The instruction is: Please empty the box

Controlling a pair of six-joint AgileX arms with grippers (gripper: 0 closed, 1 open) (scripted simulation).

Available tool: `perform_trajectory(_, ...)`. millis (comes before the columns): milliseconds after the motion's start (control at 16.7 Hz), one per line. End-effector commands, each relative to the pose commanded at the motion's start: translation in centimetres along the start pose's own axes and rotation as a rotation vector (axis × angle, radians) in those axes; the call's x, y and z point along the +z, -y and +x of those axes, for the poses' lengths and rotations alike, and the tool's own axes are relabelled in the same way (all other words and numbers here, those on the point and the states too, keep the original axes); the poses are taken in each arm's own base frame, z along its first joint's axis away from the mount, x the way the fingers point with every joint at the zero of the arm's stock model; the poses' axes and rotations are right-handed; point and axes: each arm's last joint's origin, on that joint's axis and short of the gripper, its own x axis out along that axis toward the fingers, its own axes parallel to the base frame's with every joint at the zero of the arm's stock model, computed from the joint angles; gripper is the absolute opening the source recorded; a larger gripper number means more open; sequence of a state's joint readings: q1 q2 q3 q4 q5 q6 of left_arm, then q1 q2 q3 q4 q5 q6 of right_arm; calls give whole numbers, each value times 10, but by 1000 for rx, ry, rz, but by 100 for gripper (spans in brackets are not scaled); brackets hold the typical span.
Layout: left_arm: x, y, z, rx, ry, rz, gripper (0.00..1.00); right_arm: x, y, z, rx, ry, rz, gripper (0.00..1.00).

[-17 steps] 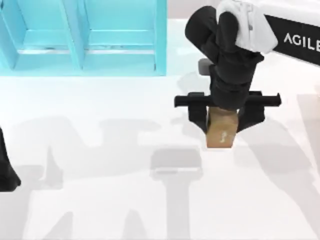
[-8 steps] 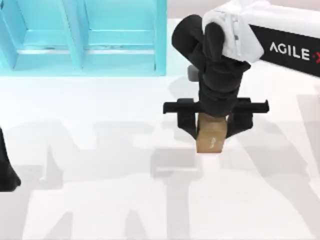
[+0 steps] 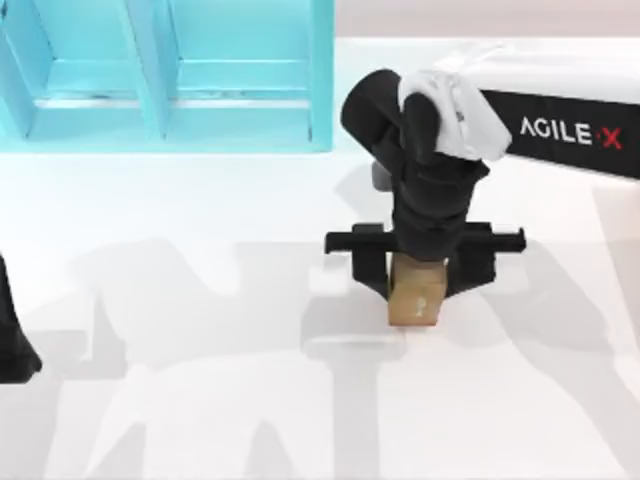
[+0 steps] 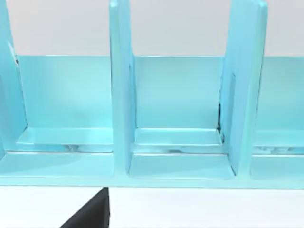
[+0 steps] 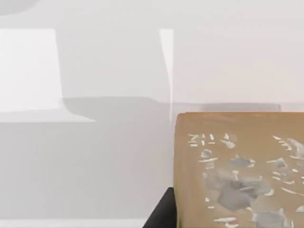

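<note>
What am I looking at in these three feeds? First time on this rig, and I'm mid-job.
Two AgileX arms work at a white table. The top view looks down from overhead. The right gripper is shut on a small brown box near the table's middle. The right wrist view shows that box close up. The left arm sits parked at the left edge; its wrist camera faces the turquoise shelf unit, which stands at the table's far left.

The box (image 3: 165, 75) looks like smooth turquoise plastic with a slight gloss on its floors. The worktop (image 3: 200, 400) is white, smooth and matt. The small brown block (image 3: 416, 300) looks like matt cardboard with pale printed marks. The right end effector (image 3: 418, 285) is matt black plastic.
</note>
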State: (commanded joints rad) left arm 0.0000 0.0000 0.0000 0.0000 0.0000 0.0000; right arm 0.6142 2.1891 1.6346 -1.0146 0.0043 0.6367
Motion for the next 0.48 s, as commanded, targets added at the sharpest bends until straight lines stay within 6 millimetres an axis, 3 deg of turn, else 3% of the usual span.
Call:
perform_trajectory(60, 0, 0, 0, 0, 0, 0, 100, 0, 0, 0, 0, 0, 0, 0)
perform_trajectory(480, 0, 0, 0, 0, 0, 0, 100, 0, 0, 0, 0, 0, 0, 53)
